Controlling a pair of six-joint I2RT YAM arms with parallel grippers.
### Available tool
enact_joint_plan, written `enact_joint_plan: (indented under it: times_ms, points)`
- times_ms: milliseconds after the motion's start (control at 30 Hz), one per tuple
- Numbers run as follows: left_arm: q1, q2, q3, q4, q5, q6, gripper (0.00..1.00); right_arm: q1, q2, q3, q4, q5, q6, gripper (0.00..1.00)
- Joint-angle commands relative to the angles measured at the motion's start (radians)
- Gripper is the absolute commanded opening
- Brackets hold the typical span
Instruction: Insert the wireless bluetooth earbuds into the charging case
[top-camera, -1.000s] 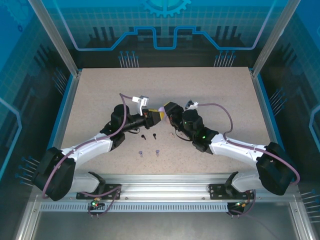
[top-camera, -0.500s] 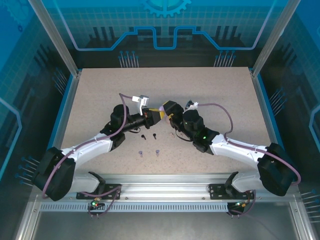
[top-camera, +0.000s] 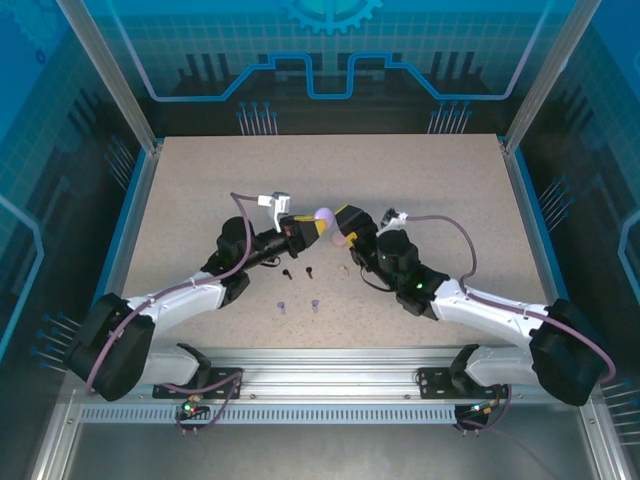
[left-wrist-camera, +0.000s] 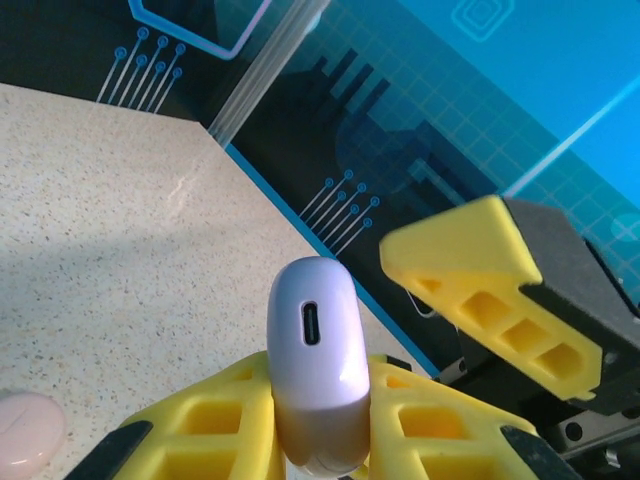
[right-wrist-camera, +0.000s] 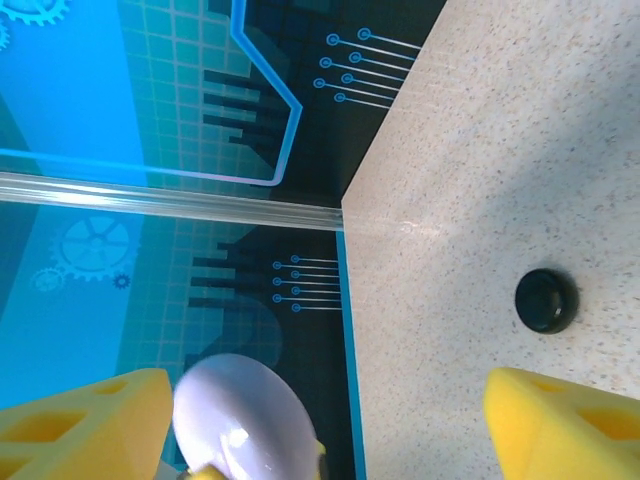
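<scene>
**Desk:** How do the two arms stand?

**Photographer:** Both reach in from the near edge and meet over the middle of the table (top-camera: 200, 180), wrists turned toward each other. The left pincer (top-camera: 306, 229) is clamped on the purple charging case (top-camera: 324, 216), which it holds clear of the table, the port end facing its wrist camera.

**Desk:** And the right one?

**Photographer:** The right pincer (top-camera: 346, 226) hangs just beside that case. Its yellow fingers (right-wrist-camera: 80, 430) are spread wide and grip nothing, and the case sits between them, close to one finger.

**Desk:** Where are the earbuds?

**Photographer:** On the table, on the near side of the pincers. The black earbuds (top-camera: 308, 270) lie by the left wrist and the purple earbuds (top-camera: 314, 304) lie nearer the bases, both pairs apart from the held case. A pale pink case (left-wrist-camera: 25, 430) lies on the table beside the left pincer, and a black round case (right-wrist-camera: 546, 298) sits on the table in the right wrist view
</scene>
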Motion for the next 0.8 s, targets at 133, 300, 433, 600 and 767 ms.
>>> enact_joint_plan:
  times_ms: [133, 300, 433, 600, 767]
  points:
    - [-0.030, 0.054, -0.003, 0.164, -0.077, -0.085, 0.00, 0.017, -0.005, 0.004, 0.028, 0.035, -0.050, 0.83]
    - [-0.057, 0.070, -0.039, 0.227, -0.157, -0.139, 0.00, 0.016, -0.002, -0.004, 0.071, 0.049, -0.046, 0.83]
    - [-0.082, 0.100, -0.065, 0.335, -0.233, -0.202, 0.00, 0.026, 0.039, 0.015, 0.131, 0.049, -0.026, 0.83]
    - [-0.094, 0.124, -0.047, 0.368, -0.232, -0.224, 0.00, 0.026, 0.090, 0.059, 0.172, 0.014, -0.033, 0.81]
    - [-0.095, 0.101, -0.047, 0.329, -0.230, -0.218, 0.00, 0.011, 0.105, 0.065, 0.225, -0.039, -0.089, 0.79]
